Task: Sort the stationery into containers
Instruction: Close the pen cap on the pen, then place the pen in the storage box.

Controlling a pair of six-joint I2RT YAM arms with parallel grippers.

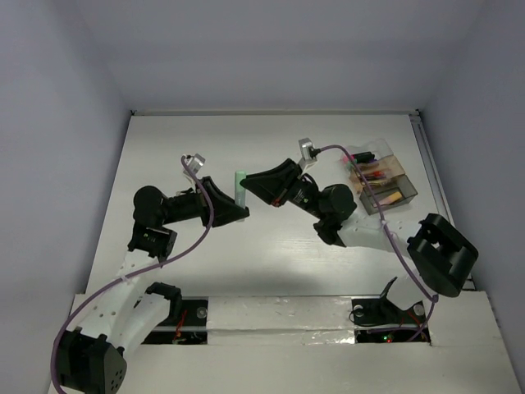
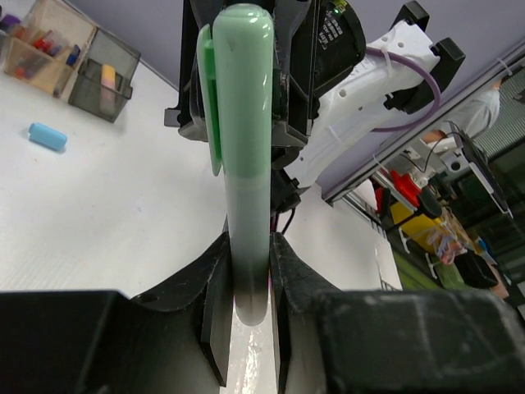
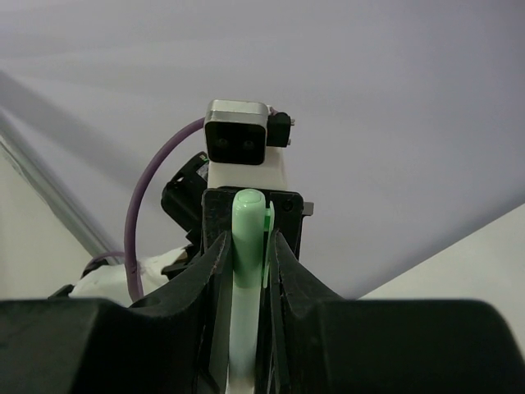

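highlighter: pale mint green, stronger green clip, whitish at the base
my left gripper: black
my right gripper: black
eraser: sky blue
container, far right: clear, tan-brown inside
my cable: purple
table: white

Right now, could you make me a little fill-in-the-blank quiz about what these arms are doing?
1. The highlighter held above the table is ___ in colour.
2. The number of jaw pairs gripping it is ___.
3. The small eraser lying loose on the table is ___.
4. Seen from above, the box sits on the table's ___ side.
Missing words: green; two; blue; right.
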